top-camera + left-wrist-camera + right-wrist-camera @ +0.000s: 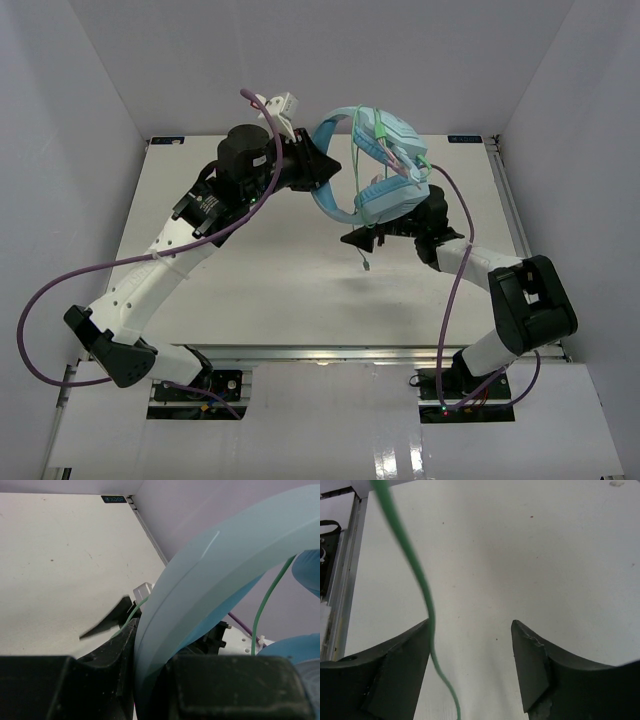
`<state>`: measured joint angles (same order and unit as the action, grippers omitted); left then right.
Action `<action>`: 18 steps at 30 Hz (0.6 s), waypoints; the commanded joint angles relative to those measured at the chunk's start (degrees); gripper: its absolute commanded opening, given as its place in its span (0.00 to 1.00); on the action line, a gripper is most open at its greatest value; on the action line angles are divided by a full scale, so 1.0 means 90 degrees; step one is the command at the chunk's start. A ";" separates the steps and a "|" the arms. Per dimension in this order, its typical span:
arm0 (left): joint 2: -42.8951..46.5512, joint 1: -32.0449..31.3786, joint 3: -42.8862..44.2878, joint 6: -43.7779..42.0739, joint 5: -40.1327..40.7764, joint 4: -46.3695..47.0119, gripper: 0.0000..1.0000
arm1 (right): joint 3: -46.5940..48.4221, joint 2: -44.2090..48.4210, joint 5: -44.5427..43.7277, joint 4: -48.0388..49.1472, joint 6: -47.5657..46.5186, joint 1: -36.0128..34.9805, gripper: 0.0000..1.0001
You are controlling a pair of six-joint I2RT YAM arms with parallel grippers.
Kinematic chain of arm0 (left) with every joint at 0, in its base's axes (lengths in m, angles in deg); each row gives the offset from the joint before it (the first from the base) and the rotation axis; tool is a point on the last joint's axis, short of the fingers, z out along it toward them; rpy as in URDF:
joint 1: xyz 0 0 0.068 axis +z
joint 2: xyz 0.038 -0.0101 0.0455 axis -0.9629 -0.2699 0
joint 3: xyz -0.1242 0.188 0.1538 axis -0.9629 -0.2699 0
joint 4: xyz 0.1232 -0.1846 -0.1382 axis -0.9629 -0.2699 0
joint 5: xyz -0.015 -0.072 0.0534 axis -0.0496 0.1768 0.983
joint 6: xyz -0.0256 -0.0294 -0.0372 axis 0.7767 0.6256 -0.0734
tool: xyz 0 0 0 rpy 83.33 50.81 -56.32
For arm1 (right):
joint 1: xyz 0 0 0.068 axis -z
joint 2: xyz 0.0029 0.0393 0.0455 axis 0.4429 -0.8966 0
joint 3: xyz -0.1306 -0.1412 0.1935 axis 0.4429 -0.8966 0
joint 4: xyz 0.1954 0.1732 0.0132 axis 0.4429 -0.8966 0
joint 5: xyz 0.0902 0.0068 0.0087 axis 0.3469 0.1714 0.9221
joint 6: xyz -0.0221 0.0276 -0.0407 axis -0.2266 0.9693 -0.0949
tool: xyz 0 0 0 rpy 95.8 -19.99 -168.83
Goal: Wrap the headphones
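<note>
The light blue headphones hang in the air above the back of the table. My left gripper is shut on the curved headband, which fills the left wrist view. The pale-green cable is looped around the ear cups, and its loose end dangles below them. My right gripper is open just under the ear cups. In the right wrist view the cable hangs down past the left finger, between the open jaws, not gripped.
The white table lies below both arms. Thick purple robot cables loop off the left arm and along the right arm. White walls enclose the back and sides.
</note>
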<state>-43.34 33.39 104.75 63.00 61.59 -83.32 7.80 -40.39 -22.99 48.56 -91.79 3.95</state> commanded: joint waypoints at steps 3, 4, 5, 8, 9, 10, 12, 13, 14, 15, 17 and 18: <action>0.0198 0.0005 0.0390 0.0284 0.0136 0.0333 0.00 | -0.0559 0.0091 0.0633 0.0073 -0.0121 -0.0333 0.08; 0.0211 -0.0001 0.0383 0.0277 0.0189 0.0333 0.00 | -0.0650 0.0184 0.0724 0.0099 -0.0120 -0.0379 0.08; 0.0239 -0.0001 0.0383 0.0270 0.0279 0.0312 0.00 | -0.0740 0.0315 0.0793 0.0119 -0.0065 -0.0414 0.08; 0.0314 0.0009 0.0296 0.0258 0.0674 0.0275 0.00 | -0.0938 0.0766 0.0864 -0.0045 -0.0020 -0.0418 0.08; 0.0345 0.0009 0.0245 0.0258 0.0879 0.0275 0.00 | -0.0969 0.0920 0.0834 -0.0245 -0.0107 -0.0418 0.08; 0.0374 0.0007 0.0188 0.0265 0.1080 0.0276 0.00 | -0.0981 0.1113 0.0786 -0.0489 -0.0218 -0.0423 0.08; 0.0419 0.0005 0.0040 0.0309 0.1453 0.0297 0.00 | -0.0895 0.1606 0.0590 -0.1210 -0.0754 -0.0453 0.08; 0.0438 0.0009 -0.0059 0.0334 0.1673 0.0322 0.00 | -0.0791 0.1812 0.0456 -0.1777 -0.1148 -0.0472 0.08; 0.0456 0.0009 -0.0169 0.0362 0.1917 0.0349 0.00 | -0.0663 0.2037 0.0314 -0.2442 -0.1502 -0.0495 0.08; 0.0465 0.0014 -0.0257 0.0390 0.2032 0.0362 0.00 | -0.0602 0.2143 0.0247 -0.2990 -0.1670 -0.0506 0.08; 0.0481 0.0055 -0.0450 0.0404 0.2412 0.0431 0.00 | -0.0398 0.2563 -0.0065 -0.4252 -0.2252 -0.0588 0.08; 0.0467 0.0084 -0.0501 0.0388 0.2462 0.0450 0.00 | -0.0262 0.2648 -0.0189 -0.4821 -0.2562 -0.0630 0.08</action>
<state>-42.11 33.39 101.91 63.87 75.62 -83.68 1.02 -21.29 -20.11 28.10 -102.09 -0.39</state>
